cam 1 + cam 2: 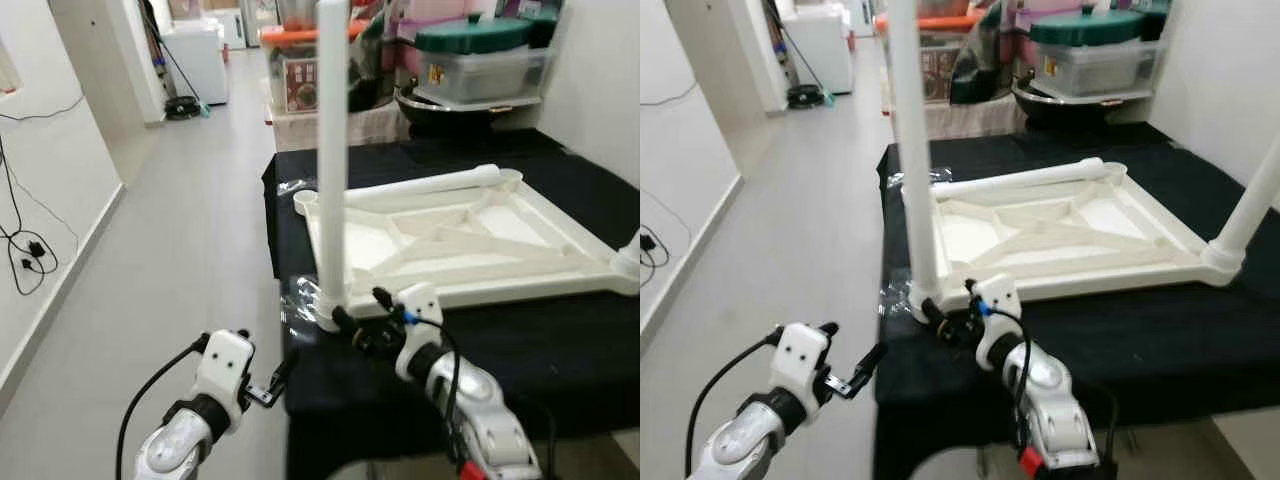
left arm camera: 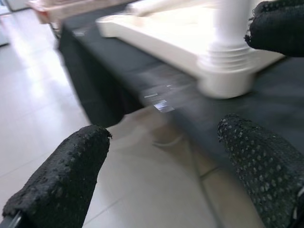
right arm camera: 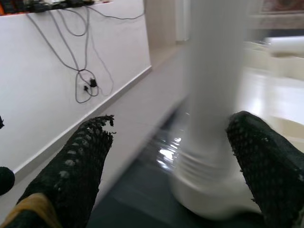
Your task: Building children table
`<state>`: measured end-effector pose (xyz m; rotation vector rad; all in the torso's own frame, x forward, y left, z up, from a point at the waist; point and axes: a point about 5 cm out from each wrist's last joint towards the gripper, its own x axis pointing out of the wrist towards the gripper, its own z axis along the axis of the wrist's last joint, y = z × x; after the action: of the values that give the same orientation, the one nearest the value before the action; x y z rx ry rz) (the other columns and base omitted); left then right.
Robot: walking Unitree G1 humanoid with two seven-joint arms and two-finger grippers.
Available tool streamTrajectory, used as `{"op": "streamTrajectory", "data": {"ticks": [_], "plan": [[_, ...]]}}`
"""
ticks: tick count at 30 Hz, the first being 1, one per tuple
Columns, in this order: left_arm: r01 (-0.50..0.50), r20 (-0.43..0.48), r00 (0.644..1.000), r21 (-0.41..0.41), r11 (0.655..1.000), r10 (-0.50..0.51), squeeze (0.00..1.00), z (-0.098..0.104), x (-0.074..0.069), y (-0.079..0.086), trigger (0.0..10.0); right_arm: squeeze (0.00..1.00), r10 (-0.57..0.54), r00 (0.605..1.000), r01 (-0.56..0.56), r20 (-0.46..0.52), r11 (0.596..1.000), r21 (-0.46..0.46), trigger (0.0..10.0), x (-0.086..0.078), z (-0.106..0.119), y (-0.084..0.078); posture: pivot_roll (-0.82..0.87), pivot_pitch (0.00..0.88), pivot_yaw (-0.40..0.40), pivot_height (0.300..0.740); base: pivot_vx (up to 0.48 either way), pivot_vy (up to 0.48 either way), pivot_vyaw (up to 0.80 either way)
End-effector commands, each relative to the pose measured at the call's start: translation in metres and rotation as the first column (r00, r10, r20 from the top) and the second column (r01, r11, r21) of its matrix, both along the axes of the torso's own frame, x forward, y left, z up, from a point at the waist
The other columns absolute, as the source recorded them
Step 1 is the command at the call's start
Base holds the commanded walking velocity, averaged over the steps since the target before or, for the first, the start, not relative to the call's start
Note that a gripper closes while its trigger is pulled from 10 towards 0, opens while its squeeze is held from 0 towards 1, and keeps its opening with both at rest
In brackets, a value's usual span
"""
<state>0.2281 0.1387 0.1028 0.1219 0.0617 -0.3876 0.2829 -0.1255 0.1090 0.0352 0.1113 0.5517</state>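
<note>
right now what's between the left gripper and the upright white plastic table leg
Only the edge of the black tablecloth and a crinkled clear plastic wrap separate the open left gripper from the upright white plastic table leg, seen in the left eye view.

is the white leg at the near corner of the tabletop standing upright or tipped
Upright: the leg rises straight from its corner socket on the upturned tabletop.

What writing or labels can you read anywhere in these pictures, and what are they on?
No text can be read.
Yellow label on the clear storage bin with the green lid: too small to read.
Red printed panel on the box with the orange lid: blurred, unreadable.
The white table top and its upright leg carry no markings.
</note>
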Motion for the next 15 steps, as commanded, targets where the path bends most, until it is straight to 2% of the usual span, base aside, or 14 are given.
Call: {"op": "streamTrajectory", "data": {"ticks": [1, 9, 13, 14, 15], "plan": [[-0.027, -0.035, 0.999, 0.006, 1.000, 0.027, 0.00, -0.007, -0.001, 0.009, 10.0, 0.00, 0.017, 1.000, -0.018, 0.021, 1.000, 0.018, 10.0, 0.001, 0.002, 0.007, 0.05, 0.000, -0.008, 0.740, 0.000, 0.458, 0.00], [-0.054, -0.041, 0.998, -0.012, 0.998, 0.053, 0.00, -0.008, -0.001, 0.016, 10.0, 0.00, 0.029, 0.999, -0.029, 0.031, 1.000, 0.003, 10.0, -0.003, 0.001, 0.004, 0.05, 0.000, -0.004, 0.740, 0.000, 0.458, 0.00], [-0.115, -0.049, 0.993, -0.074, 0.991, 0.111, 0.00, -0.007, 0.004, 0.023, 10.0, 0.00, 0.043, 0.998, -0.042, 0.037, 0.999, -0.012, 10.0, -0.003, 0.000, 0.007, 0.05, 0.000, -0.005, 0.740, 0.000, 0.459, 0.00], [-0.158, -0.055, 0.987, -0.111, 0.981, 0.153, 0.00, -0.007, 0.007, 0.027, 10.0, 0.00, 0.042, 0.998, -0.041, 0.040, 0.999, -0.020, 10.0, -0.002, -0.001, 0.008, 0.05, 0.000, -0.005, 0.740, 0.000, 0.461, 0.00], [-0.158, -0.055, 0.987, -0.111, 0.981, 0.153, 0.00, -0.007, 0.007, 0.027, 10.0, 0.00, 0.042, 0.998, -0.041, 0.040, 0.999, -0.020, 10.0, -0.002, -0.001, 0.008, 0.05, 0.000, -0.005, 0.740, 0.000, 0.461, 0.00]]}}
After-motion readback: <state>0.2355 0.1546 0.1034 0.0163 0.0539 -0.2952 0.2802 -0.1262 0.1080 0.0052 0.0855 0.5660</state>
